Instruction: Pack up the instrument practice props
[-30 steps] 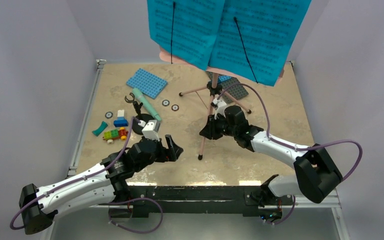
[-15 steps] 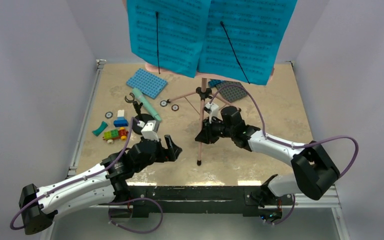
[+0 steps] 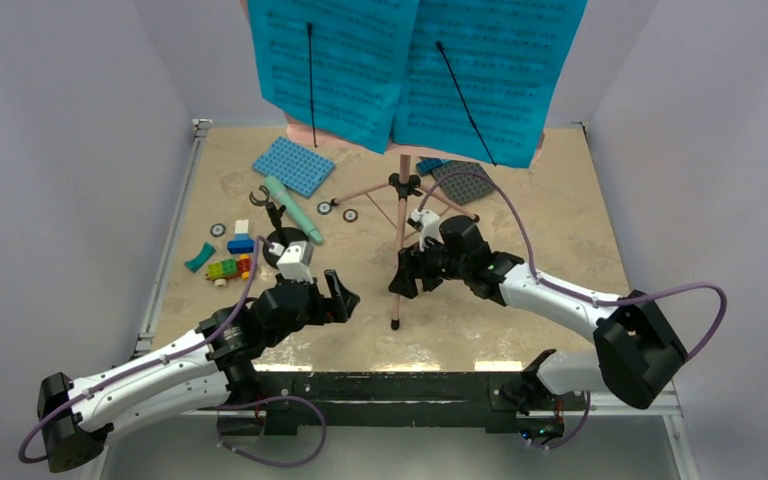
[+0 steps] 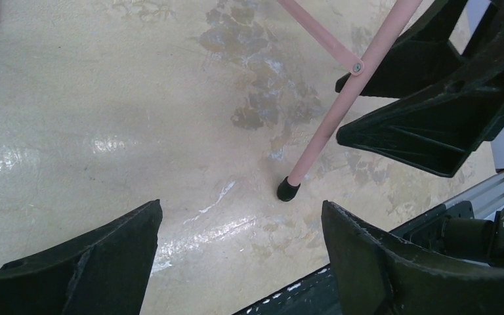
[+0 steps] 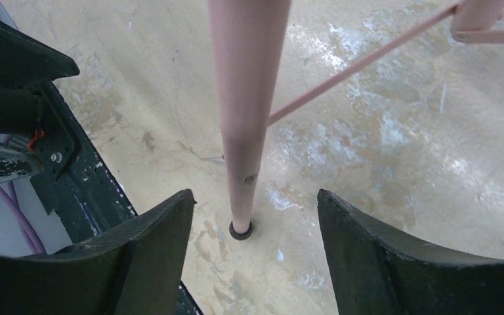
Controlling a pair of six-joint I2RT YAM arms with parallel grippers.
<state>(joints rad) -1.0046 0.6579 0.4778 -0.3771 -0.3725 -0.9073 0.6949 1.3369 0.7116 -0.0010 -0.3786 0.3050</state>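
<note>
While the pink music stand stands mid-table, cyan pages on its board, the right gripper straddles its near leg, jaws spread, gripping nothing; the left gripper hovers wide open nearby. Folding the stand likely calls for a firm pinch first.

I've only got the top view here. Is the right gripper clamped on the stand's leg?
Observer: No. The right wrist view shows the right gripper open, straddling the pink leg with gaps either side.
Operator: Is its foot down?
Observer: Yes, the black foot sits on the table.
Operator: And the left gripper?
Observer: The left gripper is open and empty, that foot just ahead of it.
</note>
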